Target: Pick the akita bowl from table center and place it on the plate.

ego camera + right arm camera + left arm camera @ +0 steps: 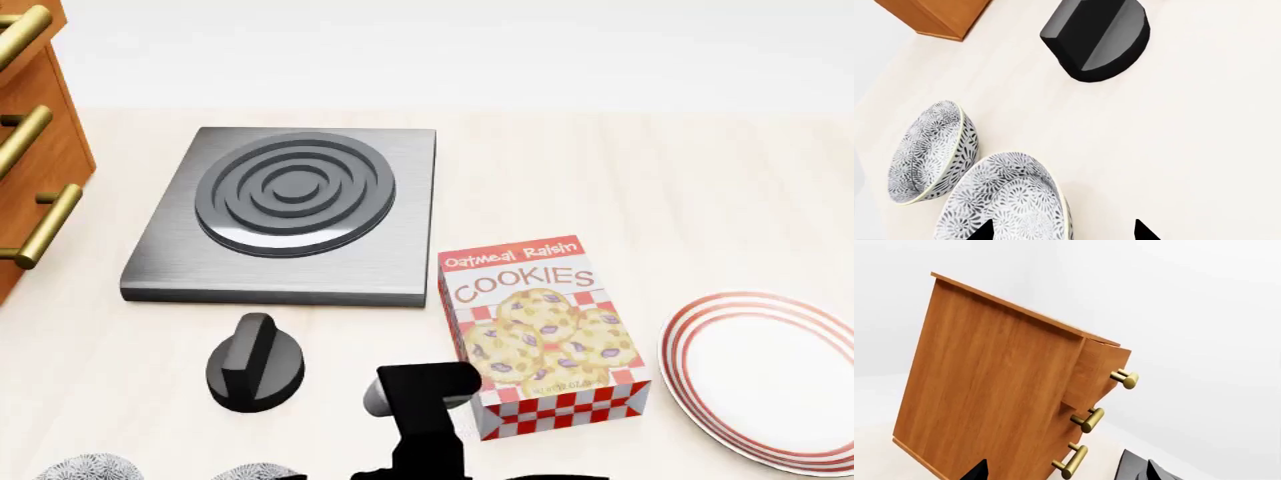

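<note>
Simulated kitchen: stove burner (295,192), cookie box (541,335), wooden drawers (997,385).

Lighting: bright, even, diffuse; shadows faint and soft. Glare: soft sheen on burner rings (295,191). Focus: sharp throughout, clean render, no visible edge distortion.

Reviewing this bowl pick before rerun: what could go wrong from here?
1. Two alike black-and-white speckled bowls sit almost touching; the right gripper, jaws open, is nearest this speckled bowl, and closing could knock the second speckled bowl.
2. The red-and-white cookie box lies flat between the bowls and the red-ringed white plate; a low carry might bump it.
3. The black round knob sits close by.
</note>
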Available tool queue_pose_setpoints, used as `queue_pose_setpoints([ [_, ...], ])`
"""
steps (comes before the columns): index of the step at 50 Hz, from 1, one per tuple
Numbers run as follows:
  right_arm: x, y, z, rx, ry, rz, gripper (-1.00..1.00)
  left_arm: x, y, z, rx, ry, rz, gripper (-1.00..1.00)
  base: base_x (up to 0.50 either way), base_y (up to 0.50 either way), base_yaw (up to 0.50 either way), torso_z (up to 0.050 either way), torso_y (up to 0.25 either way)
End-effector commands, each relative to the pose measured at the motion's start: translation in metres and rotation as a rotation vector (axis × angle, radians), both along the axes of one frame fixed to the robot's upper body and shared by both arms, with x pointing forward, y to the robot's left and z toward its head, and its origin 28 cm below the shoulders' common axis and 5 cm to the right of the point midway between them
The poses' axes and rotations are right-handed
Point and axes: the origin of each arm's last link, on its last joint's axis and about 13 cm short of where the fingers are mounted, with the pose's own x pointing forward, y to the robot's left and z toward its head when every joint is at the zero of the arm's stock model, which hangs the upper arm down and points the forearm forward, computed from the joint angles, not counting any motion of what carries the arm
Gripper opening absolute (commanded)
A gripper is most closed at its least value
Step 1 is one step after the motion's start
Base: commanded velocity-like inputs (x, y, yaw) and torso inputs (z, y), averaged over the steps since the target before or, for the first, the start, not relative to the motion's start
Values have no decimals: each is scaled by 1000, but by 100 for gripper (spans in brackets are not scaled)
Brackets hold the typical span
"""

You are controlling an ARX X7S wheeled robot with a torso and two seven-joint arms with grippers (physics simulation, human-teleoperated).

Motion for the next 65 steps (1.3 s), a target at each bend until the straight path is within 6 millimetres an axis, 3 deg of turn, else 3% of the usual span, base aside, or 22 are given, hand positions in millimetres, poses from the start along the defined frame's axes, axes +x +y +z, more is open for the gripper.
queue_pose_setpoints([
  [1,3,0,-6,0,15,3,100,-1,0,1,-2,-4,0,100,0,0,0,0,0],
  [42,0,4,-12,11,43,46,100,-2,2,4,-10,-11,4,100,0,0,0,0,0],
  [43,0,4,-12,11,43,47,-100,-2,2,4,-10,-11,3,100,0,0,0,0,0],
  [56,-2,1,-9,9,26,40,-100,-3,0,4,-8,-12,-1,100,0,0,0,0,0],
  [65,-1,-7,13,28,-60,-20,-100,-3,0,4,-7,-11,-4,100,0,0,0,0,0],
])
